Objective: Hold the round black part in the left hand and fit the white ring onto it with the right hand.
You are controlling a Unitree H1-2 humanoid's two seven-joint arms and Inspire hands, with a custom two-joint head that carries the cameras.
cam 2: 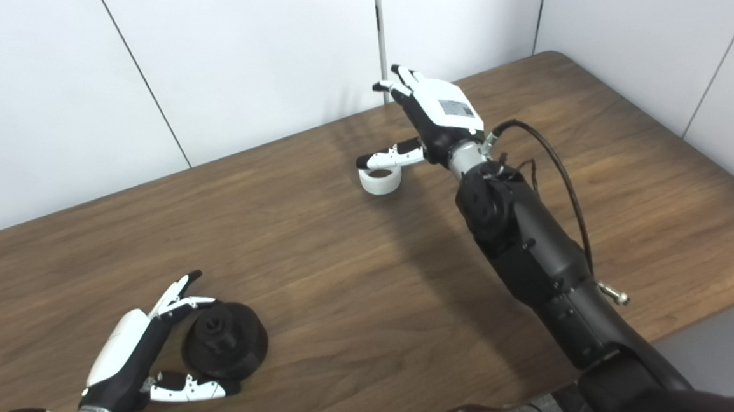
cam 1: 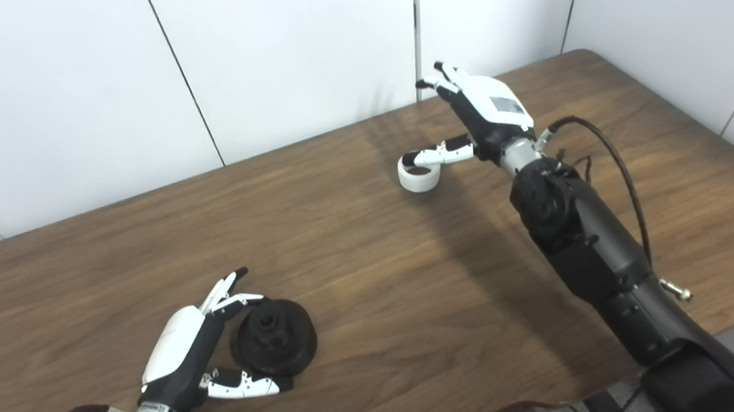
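Right hand (cam 1: 485, 113), fingers spread and empty, hovers with its thumb over the white ring (cam 1: 417, 178) at the far surface (cam 1: 370, 257). Left hand (cam 1: 188, 351), also apart, brackets the round black part (cam 1: 275, 340) near the front. Right grasp pending; that hand must next close.

Brown wood-grain worktop (cam 1: 357, 257); white ring (cam 1: 417, 178); black, perhaps matte, round part (cam 1: 276, 339); white-and-black hands (cam 1: 185, 351) (cam 1: 482, 113); white walls (cam 1: 281, 58), dark seams.
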